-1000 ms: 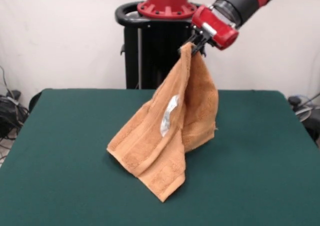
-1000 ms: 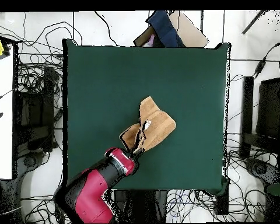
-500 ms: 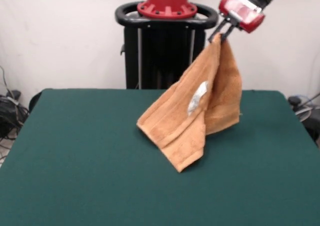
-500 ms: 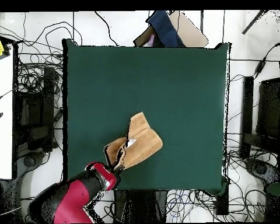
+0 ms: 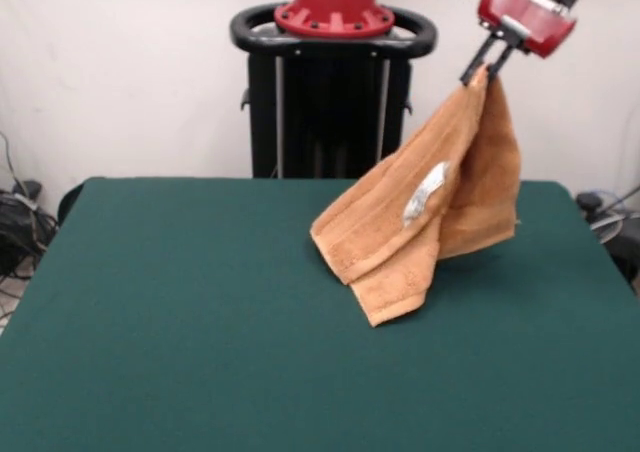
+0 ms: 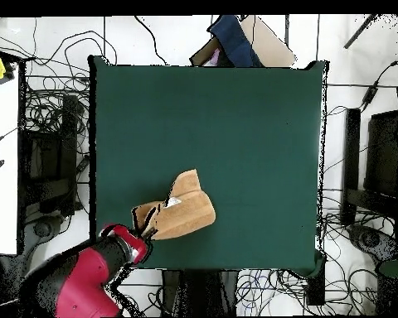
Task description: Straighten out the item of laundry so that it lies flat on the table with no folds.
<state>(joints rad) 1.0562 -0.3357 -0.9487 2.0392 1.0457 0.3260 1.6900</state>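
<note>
Pinched shut on one corner of the orange towel (image 5: pixel 430 212), the end effector (image 5: pixel 485 65) holds it up off the green counter (image 5: pixel 180 332). Below the end effector the cloth hangs doubled over, sloping down and away from it. Its white label (image 5: pixel 424 194) shows mid-fold, and its lowest corner seems to reach the counter.

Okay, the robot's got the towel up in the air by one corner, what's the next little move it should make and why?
Probably lower the gripper while drawing it on sideways. It is shut on one corner of the towel, which hangs doubled over, only its lowest part reaching the table. Laying it down under a pull might let the folds spread open.
</note>
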